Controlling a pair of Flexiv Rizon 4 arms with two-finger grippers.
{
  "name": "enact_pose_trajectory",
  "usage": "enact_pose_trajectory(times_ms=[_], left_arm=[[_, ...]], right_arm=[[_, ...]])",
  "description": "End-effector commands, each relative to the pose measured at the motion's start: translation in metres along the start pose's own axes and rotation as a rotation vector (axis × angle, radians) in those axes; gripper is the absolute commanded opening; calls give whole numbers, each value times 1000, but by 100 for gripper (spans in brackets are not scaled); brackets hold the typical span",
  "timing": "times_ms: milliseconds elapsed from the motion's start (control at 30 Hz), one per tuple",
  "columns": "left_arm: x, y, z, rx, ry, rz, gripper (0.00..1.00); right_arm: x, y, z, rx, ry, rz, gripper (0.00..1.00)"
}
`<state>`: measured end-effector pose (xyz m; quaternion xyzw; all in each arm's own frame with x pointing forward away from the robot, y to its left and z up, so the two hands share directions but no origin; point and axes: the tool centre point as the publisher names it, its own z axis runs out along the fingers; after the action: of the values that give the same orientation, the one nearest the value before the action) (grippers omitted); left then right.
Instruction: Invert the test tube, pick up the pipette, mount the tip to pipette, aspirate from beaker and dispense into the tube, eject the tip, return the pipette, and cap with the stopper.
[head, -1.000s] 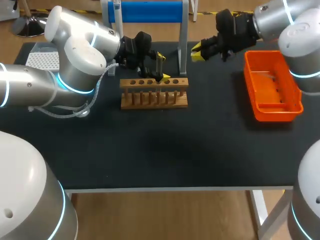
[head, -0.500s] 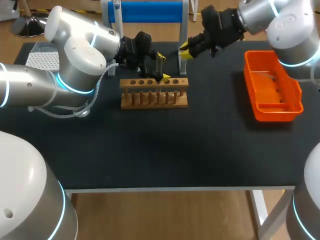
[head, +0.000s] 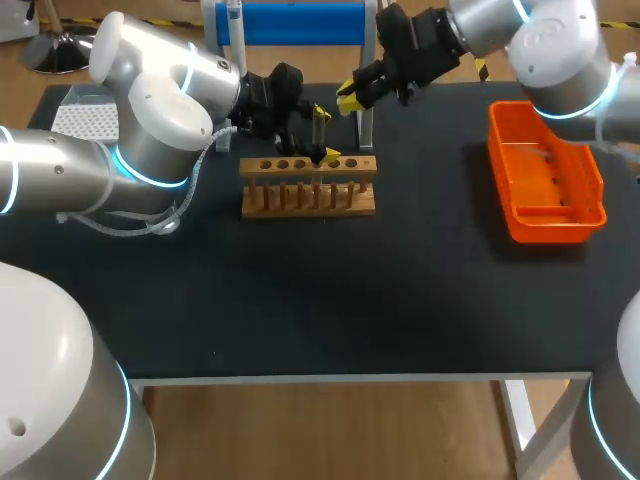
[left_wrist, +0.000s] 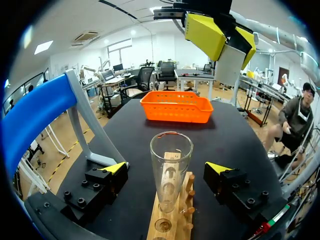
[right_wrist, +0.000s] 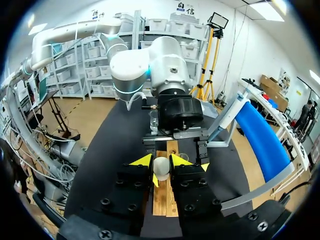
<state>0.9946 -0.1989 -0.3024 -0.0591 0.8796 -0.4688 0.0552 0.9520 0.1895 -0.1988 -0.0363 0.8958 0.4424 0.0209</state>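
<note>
Standing test tube (left_wrist: 171, 150): we find it upright in the wooden rack (head: 308, 186) near the table's (head: 300, 300) far edge.
Left tool (left_wrist: 166, 169): released, we see its fingers flanking the test tube without touching.
Right tool (right_wrist: 161, 162): clenched on the white stopper (right_wrist: 161, 169).

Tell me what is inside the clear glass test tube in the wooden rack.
Nothing visible: the clear glass test tube looks empty, the wooden rack showing through its wall. Its lowest part, sunk in the rack, is hidden.
</note>
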Motion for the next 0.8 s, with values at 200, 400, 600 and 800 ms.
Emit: enact_pose_trajectory(times_ms=[200, 400, 600, 800], left_arm=[[0, 0, 0, -2, 1, -1, 100], [0, 0, 0, -2, 1, -1, 100], [0, 0, 0, -2, 1, -1, 100], [0, 0, 0, -2, 1, -1, 100]], right_arm=[[-13, 4, 12, 9, 17, 1, 0], [-20, 5, 19, 10, 20, 3, 0], [-26, 4, 24, 10, 19, 9, 0], [-31, 4, 28, 12, 20, 9, 0]])
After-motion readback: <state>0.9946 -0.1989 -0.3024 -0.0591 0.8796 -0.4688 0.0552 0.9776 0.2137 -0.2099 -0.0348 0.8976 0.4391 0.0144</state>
